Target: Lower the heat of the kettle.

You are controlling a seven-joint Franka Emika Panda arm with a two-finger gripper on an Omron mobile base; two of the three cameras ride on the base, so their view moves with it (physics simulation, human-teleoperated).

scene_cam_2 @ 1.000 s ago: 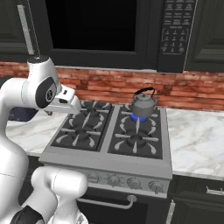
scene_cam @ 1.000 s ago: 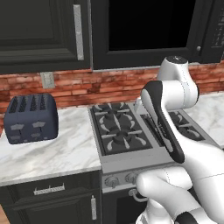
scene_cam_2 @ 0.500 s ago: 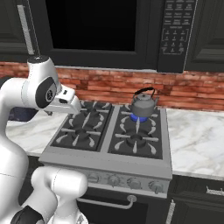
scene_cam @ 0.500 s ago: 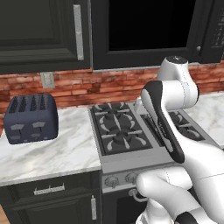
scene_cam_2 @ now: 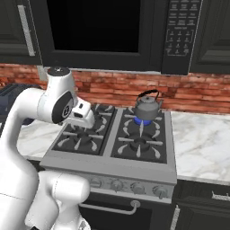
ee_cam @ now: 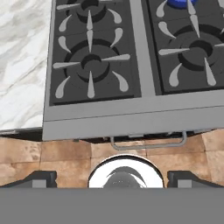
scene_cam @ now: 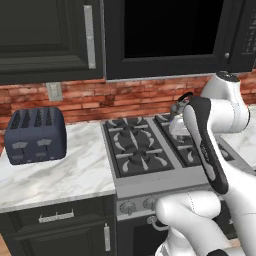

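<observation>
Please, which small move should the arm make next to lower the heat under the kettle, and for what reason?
Probably bring the open gripper down and forward toward the knobs on the stove front. The kettle sits on the back right burner over a blue flame, and the gripper hangs above the front edge of the stove, touching nothing. Which knob serves that burner I cannot tell.

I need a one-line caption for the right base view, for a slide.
Grey kettle sits on the stove's rear right burner over a blue flame, white arm at left.
</observation>
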